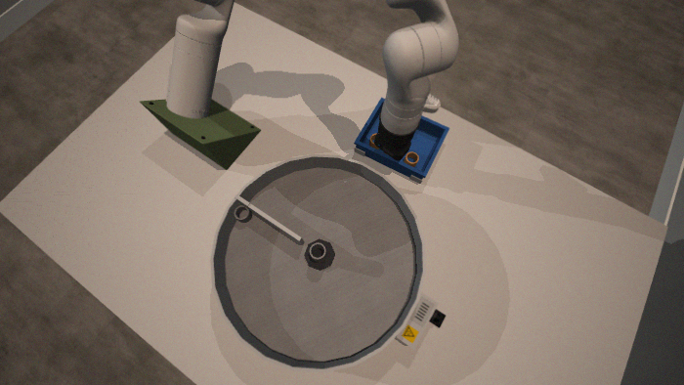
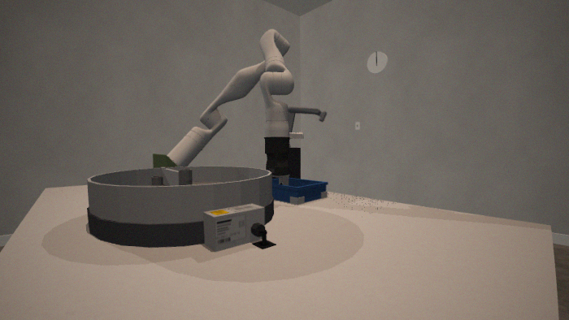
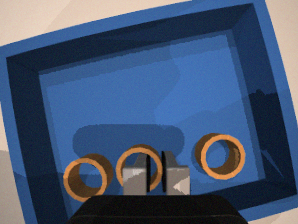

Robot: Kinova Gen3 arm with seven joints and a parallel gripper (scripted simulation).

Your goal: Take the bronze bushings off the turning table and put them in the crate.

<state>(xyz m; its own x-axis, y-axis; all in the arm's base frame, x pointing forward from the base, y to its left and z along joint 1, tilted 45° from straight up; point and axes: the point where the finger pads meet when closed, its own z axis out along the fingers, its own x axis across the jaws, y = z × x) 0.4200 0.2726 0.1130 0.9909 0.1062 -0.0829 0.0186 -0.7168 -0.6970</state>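
Note:
My gripper (image 2: 283, 179) (image 3: 155, 164) is low in the blue crate (image 1: 436, 128) (image 2: 310, 191) (image 3: 150, 25). It is shut on the wall of a bronze bushing (image 3: 140, 147), one finger inside the ring and one outside. I cannot tell whether this bushing touches the crate floor. A second bronze bushing (image 1: 373, 141) (image 3: 67, 181) stands close to its left, and a third bronze bushing (image 1: 418, 158) (image 3: 234, 156) stands to its right. On the turning table (image 1: 342, 313) (image 2: 162, 203), a grey steel bushing (image 1: 235, 216) (image 2: 157, 180) stands near the rim beside the white bar.
The white bar (image 1: 274, 222) runs from the turning table's rim towards its dark central hub (image 1: 320, 266), which shows a grey ring on top. High walls surround the turning table. A grey control box (image 1: 421, 313) (image 2: 225, 231) stands beside it. The crate's rear half has free room.

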